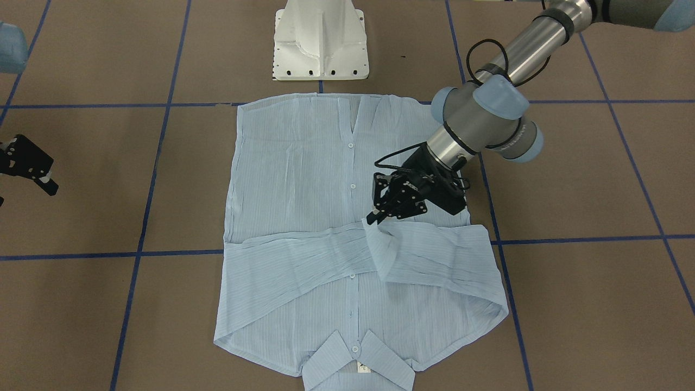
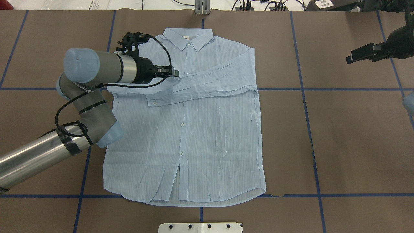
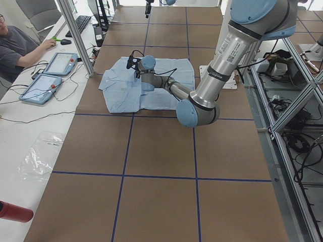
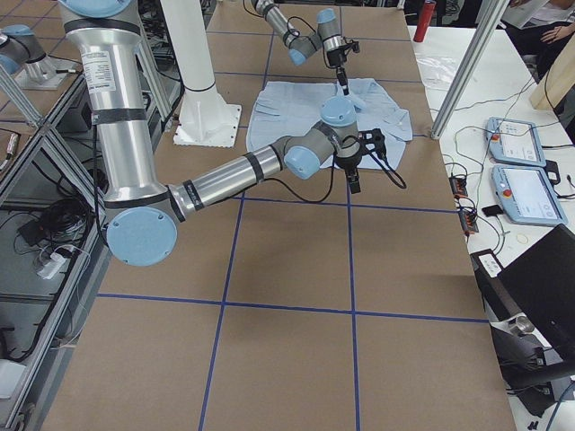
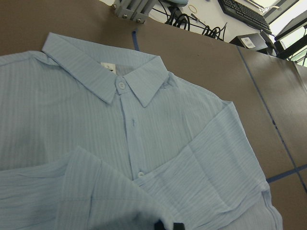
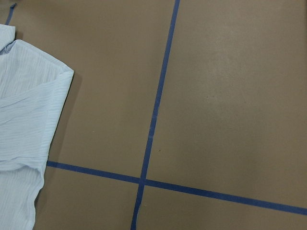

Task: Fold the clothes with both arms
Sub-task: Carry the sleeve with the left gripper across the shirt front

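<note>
The pale blue striped shirt (image 1: pixel 304 179) lies flat and buttoned on the brown table, collar (image 2: pixel 187 37) on the side away from me. One sleeve is folded across the chest and the other is being carried across. My left gripper (image 1: pixel 373 218) is over the chest and shut on the cuff corner of the sleeve on its side, just above the cloth. In the left wrist view its fingertips (image 5: pixel 168 225) pinch fabric, with the collar and white label (image 5: pixel 108 67) beyond. My right gripper (image 2: pixel 351 59) hovers off to the side over bare table, clear of the shirt, empty and apparently open. Its wrist view shows only a shirt edge (image 6: pixel 24 120).
The white pedestal base (image 1: pixel 320 43) stands just behind the shirt's hem. Blue tape lines (image 6: pixel 153 120) grid the table. In the exterior left view, an operator sits by two tablets (image 3: pixel 48 75) on the side bench, where a red bottle (image 3: pixel 15 212) also lies.
</note>
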You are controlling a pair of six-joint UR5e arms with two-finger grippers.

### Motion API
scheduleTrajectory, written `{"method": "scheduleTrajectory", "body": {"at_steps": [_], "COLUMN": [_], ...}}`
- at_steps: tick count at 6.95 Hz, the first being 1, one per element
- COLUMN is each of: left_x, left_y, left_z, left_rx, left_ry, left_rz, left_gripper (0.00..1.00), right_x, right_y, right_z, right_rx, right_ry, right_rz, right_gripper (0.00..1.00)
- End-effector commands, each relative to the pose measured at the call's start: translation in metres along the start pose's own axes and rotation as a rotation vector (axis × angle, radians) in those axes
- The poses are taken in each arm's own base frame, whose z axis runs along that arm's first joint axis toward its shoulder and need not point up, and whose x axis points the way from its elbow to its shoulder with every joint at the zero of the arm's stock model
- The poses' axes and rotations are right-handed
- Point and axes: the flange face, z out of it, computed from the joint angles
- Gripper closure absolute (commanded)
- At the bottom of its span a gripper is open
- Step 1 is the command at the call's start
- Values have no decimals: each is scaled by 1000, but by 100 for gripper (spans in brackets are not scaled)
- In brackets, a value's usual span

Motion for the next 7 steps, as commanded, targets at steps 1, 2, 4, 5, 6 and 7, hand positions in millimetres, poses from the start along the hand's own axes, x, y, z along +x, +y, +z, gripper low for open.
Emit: {"method": "scheduleTrajectory", "body": {"at_steps": [1,2,4,5,6,7], "left_x": [37,51,76,93,108,112], "left_y": [57,79,98,95,90,89], "left_z": [40,56,80,84,88,78], "left_rx": [18,14,25,20,-7,-30], "left_ry": [-8,-5,-12,-34,-95,-155], "left_rz": [-4,-1,-7,-8,-1,28], "left_gripper": [100,100,0,0,0,0], "right_x": [1,1,1,1,-2,-16], "right_y": [1,1,1,1,0,2], "right_z": [0,0,2,1,-1,2], "right_rx": [-1,-1,-3,-2,4,5], "right_ry": [1,1,3,3,-1,-20], "right_rz": [2,3,3,5,22,89], "right_gripper": [0,0,0,0,0,0]}}
